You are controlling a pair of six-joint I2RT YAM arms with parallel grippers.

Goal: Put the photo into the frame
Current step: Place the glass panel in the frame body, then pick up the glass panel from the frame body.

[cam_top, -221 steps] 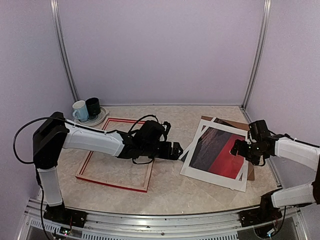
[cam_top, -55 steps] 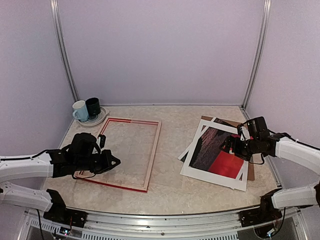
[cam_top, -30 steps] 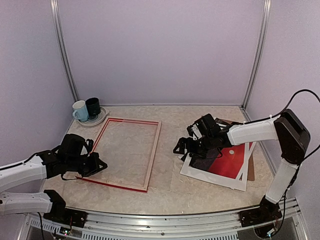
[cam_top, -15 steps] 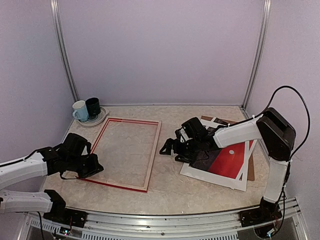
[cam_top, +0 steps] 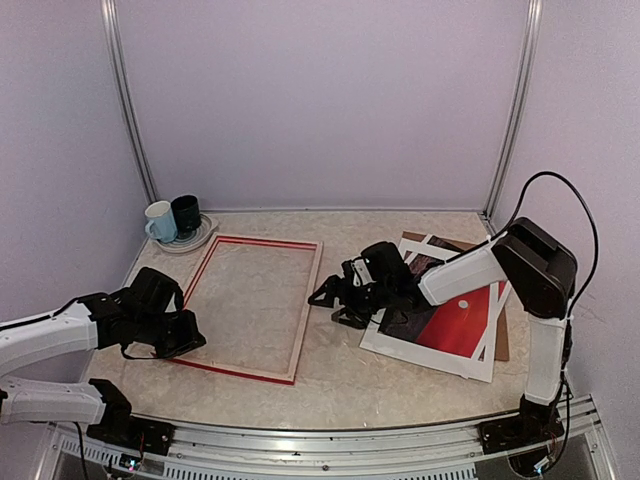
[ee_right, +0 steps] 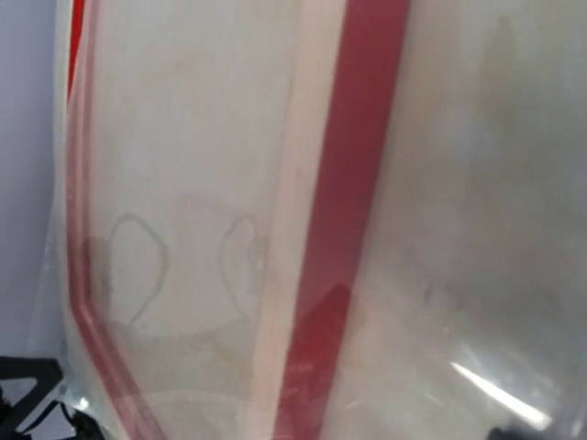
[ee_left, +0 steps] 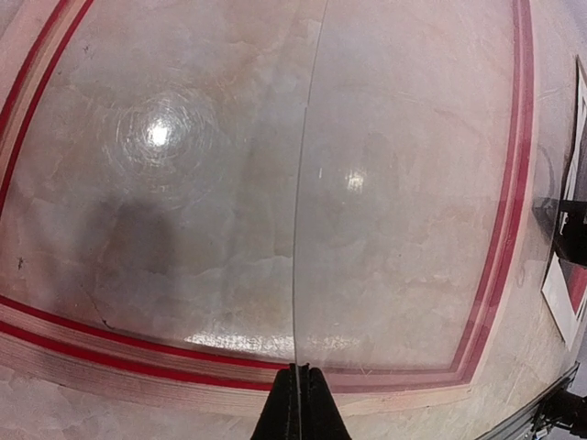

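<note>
The frame [cam_top: 304, 303], red-faced with pale wood sides, lies flat left of centre. At its near left edge my left gripper [cam_top: 188, 337] is shut on a thin clear sheet [ee_left: 296, 275]. That sheet shows edge-on over the frame [ee_left: 138, 356] in the left wrist view. The photo [cam_top: 455, 322], a red sunset with a white sun, lies face up on the right. My right arm reaches across its left part. My right gripper [cam_top: 333, 305] hangs open between the photo and the frame's right rail [ee_right: 358, 183], holding nothing. The right wrist view is blurred.
A brown backing board [cam_top: 501, 343] and white sheets lie under the photo. A light blue mug [cam_top: 160, 222] and a dark mug [cam_top: 186, 214] sit on a plate at the back left corner. Walls close the table on three sides.
My right arm has swung left from the photo's right side, across the photo, to the frame's right rail. My left gripper has drawn back to the frame's near left edge.
</note>
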